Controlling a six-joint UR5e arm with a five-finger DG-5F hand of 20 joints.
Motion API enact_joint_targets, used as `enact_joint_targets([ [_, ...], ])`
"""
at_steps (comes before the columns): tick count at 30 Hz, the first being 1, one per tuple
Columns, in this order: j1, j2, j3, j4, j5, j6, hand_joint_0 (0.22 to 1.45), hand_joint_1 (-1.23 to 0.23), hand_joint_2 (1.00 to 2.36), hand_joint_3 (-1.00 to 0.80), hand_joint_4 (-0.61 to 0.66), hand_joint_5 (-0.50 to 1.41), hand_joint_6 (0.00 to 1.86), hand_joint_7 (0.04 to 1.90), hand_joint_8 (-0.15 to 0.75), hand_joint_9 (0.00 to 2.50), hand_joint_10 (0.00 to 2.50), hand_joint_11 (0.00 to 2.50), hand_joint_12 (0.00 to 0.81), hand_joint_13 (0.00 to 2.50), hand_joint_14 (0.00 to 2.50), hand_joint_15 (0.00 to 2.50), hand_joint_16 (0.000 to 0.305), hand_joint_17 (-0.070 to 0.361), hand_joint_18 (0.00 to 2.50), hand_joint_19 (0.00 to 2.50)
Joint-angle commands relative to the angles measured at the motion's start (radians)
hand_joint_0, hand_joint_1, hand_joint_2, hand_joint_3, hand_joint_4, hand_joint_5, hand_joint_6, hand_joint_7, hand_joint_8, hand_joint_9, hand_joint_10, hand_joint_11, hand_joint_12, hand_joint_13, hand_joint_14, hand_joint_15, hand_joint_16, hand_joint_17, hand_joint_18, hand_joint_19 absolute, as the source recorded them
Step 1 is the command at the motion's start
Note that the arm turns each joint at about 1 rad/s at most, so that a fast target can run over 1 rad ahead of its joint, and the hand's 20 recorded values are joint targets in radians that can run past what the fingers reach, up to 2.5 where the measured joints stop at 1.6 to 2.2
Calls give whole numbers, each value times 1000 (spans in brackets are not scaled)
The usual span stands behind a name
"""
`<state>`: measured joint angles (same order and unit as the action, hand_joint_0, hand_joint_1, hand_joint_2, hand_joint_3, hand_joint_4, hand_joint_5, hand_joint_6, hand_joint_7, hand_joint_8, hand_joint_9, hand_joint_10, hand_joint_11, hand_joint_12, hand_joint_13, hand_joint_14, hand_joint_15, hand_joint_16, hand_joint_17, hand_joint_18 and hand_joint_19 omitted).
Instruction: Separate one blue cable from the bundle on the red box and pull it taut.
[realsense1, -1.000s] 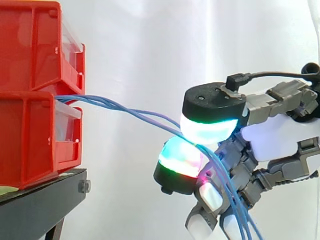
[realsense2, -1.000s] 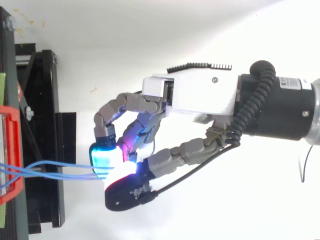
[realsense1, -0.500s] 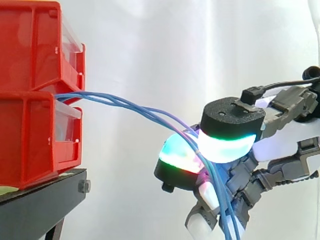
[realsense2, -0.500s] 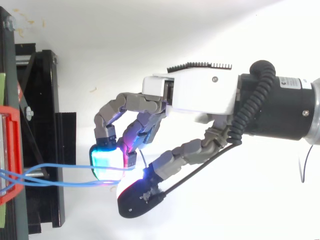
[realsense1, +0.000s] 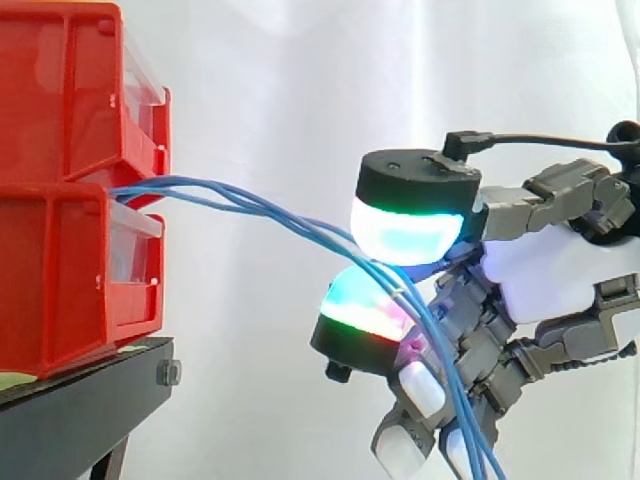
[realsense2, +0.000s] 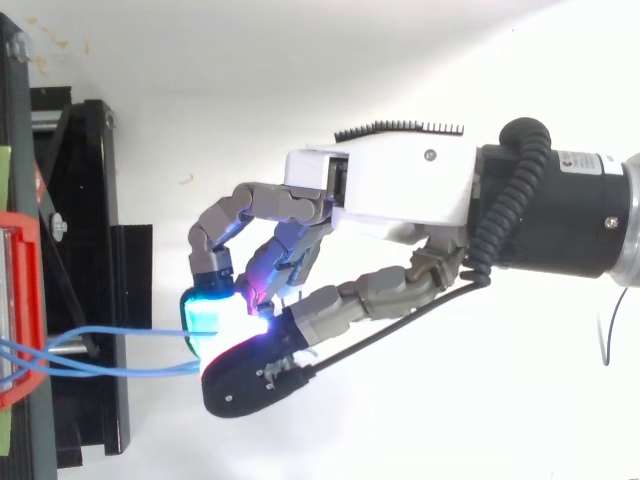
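A bundle of thin blue cables (realsense1: 260, 212) comes out between the two stacked red bins (realsense1: 60, 280) and sags rightward to my hand (realsense1: 560, 270). In the side view the cables pass between a glowing thumb pad (realsense1: 405, 228) above and a green-red finger pad (realsense1: 358, 310) below, then hang down past the other curled fingers. Seen from above, the hand (realsense2: 390, 190) reaches left, its thumb closed over the cyan pad (realsense2: 210, 310), where the cables (realsense2: 130, 368) pass through. I cannot tell how many strands are pinched.
The red bins stand on a black stand (realsense1: 80, 400) at the left, before a white curtain. From above, the bin's edge (realsense2: 22, 310) and the stand's frame (realsense2: 85, 250) lie left of the hand.
The thumb, which had slid right and slightly down half a second ago, has come back left and a little up, above the cables and the finger pad. The bundle arches slightly higher near the bins.
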<state>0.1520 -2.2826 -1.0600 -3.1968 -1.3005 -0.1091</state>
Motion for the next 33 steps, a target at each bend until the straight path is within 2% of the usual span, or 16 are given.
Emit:
enact_joint_targets([
  [1, 0, 0, 0, 0, 0, 0, 582, -716, 1013, -281, 121, -164, 881, 1147, 350, 993, 14, 618, 404, 813, 12, 378, 47, 106, 840, 458],
  [4, 0, 0, 0, 0, 0, 2, 618, -804, 1016, -249, 74, -174, 897, 1104, 342, 959, 16, 616, 399, 804, 13, 368, 46, 104, 845, 435],
  [8, 0, 0, 0, 0, 0, 2, 697, -937, 1012, -349, 65, -189, 909, 1088, 331, 929, 14, 630, 387, 793, 12, 363, 46, 103, 853, 405],
  [10, 0, 0, 0, 0, 0, 2, 730, -944, 1003, -456, 80, -189, 909, 1056, 324, 924, 16, 627, 385, 801, 12, 359, 45, 102, 861, 391],
  [15, -5, 0, 2, 0, 0, 2, 707, -934, 1000, -500, 101, -184, 905, 1061, 321, 936, 14, 636, 380, 817, 12, 362, 44, 100, 870, 391],
  [16, -5, 0, 0, 0, 0, 2, 671, -922, 1000, -500, 108, -179, 904, 1055, 322, 947, 14, 644, 382, 818, 14, 366, 44, 100, 871, 398],
  [19, -5, 0, 0, 0, 0, 2, 525, -767, 1000, -500, 141, -159, 889, 1081, 356, 1001, 13, 629, 407, 842, 13, 383, 48, 107, 888, 427],
  [20, -5, 0, 0, 0, 0, 2, 519, -751, 1000, -500, 140, -157, 888, 1079, 355, 1003, 16, 621, 409, 845, 13, 382, 48, 108, 892, 440],
  [21, -6, 0, 0, 0, 0, 2, 485, -645, 1000, -500, 143, -151, 882, 1086, 371, 1023, 15, 619, 424, 858, 12, 387, 51, 115, 913, 436],
  [24, -6, 0, 0, 0, 0, 2, 472, -494, 1000, -500, 149, -145, 868, 1085, 382, 1042, 14, 610, 437, 867, 11, 396, 53, 120, 918, 448],
  [33, -8, 3, 0, -2, 1, 2, 514, -432, 1000, -500, 131, -145, 851, 1097, 371, 1041, 14, 607, 422, 854, 12, 406, 51, 116, 873, 491],
])
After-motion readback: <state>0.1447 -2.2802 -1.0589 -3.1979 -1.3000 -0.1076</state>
